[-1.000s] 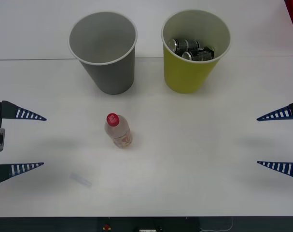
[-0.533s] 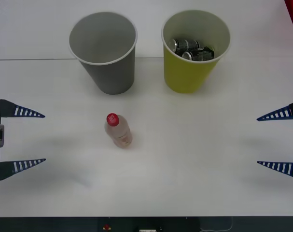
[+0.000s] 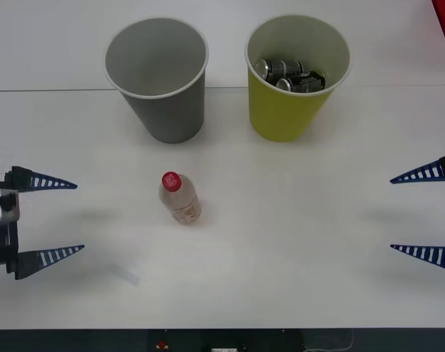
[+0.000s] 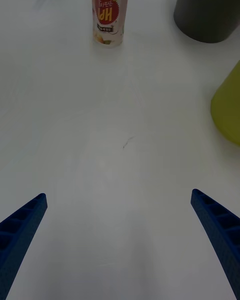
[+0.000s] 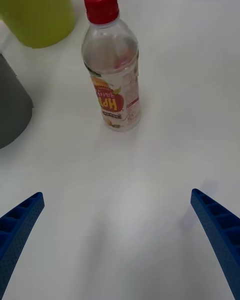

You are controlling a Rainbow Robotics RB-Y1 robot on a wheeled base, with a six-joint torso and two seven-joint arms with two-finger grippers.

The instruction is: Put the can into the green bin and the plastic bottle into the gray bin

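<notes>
Half done — we saw cans in the green bin (image 3: pixel 295 81); the plastic bottle (image 3: pixel 179 199) stood mid-frame, left gripper (image 3: pixel 52 218) spread.

The front view looks down from above onto the surface (image 3: pixel 295 242). Each wrist view sits low, facing inward along it between its own fingers. All three share the plastic bottle (image 3: pixel 179 198) (image 4: pixel 110 12) (image 5: pixel 112 65), nearest in the left wrist view.
</notes>
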